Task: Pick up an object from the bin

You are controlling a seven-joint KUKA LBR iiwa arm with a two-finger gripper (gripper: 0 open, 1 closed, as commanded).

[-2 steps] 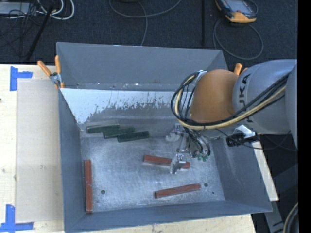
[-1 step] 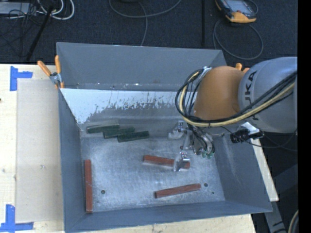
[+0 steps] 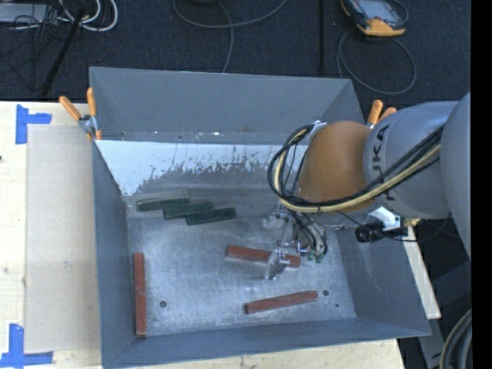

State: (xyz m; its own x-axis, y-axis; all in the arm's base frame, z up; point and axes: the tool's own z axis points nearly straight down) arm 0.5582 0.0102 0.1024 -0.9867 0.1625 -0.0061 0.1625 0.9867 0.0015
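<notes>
Camera view — mid red-brown bar [image 3: 244,253], part near rt end hidden.

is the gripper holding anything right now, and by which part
Cannot be told. The gripper is down at the right end of the red-brown bar in the middle of the bin, but a grip on that end is not clear.
</notes>
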